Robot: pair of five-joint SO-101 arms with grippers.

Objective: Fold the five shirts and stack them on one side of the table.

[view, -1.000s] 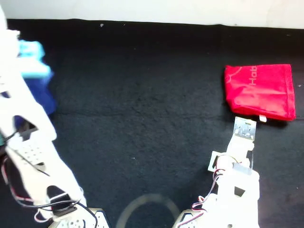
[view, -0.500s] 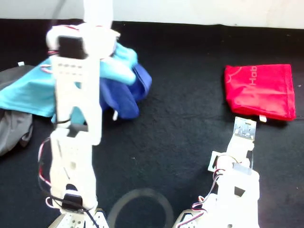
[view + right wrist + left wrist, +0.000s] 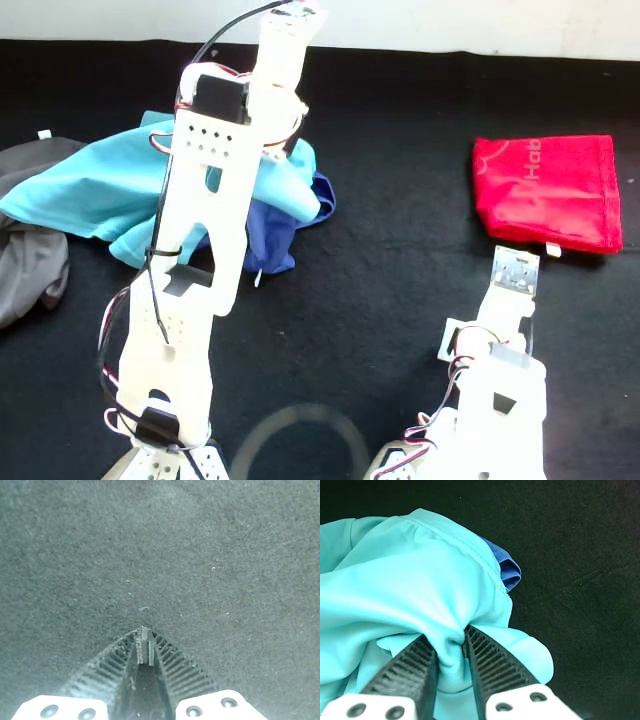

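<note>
Left jaws pinch a fold of the turquoise shirt (image 3: 410, 575), blue shirt (image 3: 509, 570) just beyond; right jaws, closed empty over the black surface (image 3: 150, 540), seemingly near the folded red shirt (image 3: 545, 190).

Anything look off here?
The left gripper pinches the turquoise shirt in a bunch, and the blue shirt lies crumpled under it, maybe snagged. The grey shirt is heaped beside them. Only the red shirt is folded.

On the black felt table's (image 3: 400, 150) left, the crumpled turquoise fabric shirt (image 3: 90, 190) in my left gripper (image 3: 449, 639) drapes over the dark-blue fabric shirt (image 3: 275, 228); the rumpled grey fabric shirt (image 3: 30, 265) lies farther left. The folded red fabric shirt (image 3: 548, 190) lies right, just beyond my right gripper (image 3: 145, 645).
</note>
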